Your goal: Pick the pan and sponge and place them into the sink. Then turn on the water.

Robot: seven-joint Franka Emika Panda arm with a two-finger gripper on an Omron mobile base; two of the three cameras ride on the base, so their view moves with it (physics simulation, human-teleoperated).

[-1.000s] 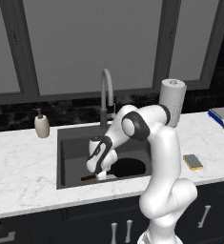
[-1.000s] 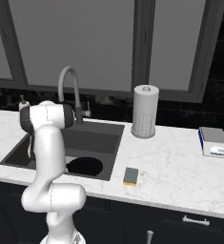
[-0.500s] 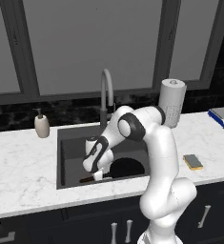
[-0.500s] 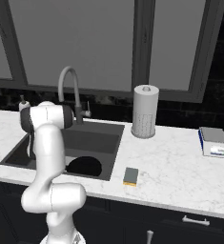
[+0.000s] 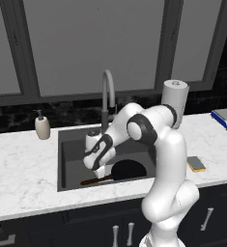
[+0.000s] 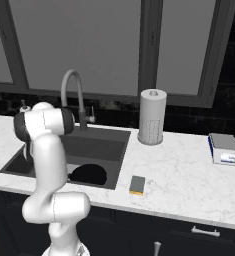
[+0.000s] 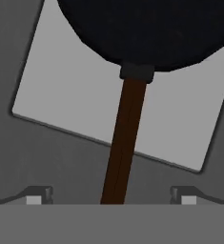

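Note:
The black pan [image 5: 129, 170] lies flat on the bottom of the sink [image 5: 66, 140], its reddish-brown handle [image 5: 92, 182] pointing left. My gripper [image 5: 99, 172] hangs just above that handle, open. In the hand view the handle [image 7: 125, 143] runs up between the two spread fingertips [image 7: 35, 196] to the pan [image 7: 147, 28], touching neither. The yellow sponge [image 5: 196, 163] rests on the counter right of the sink [image 6: 104, 145], also seen as the sponge [image 6: 137, 184] in the right base view. No water falls from the faucet [image 5: 107, 91].
A paper towel roll [image 5: 175, 99] stands behind the sponge. A soap dispenser [image 5: 42, 126] sits left of the sink. A blue-and-white block [image 6: 224, 149] lies at the far right of the marble counter. My own arm arches over the basin.
My gripper went from shut on the pan's handle to open, letting it go. The pan rests on the sink bottom.

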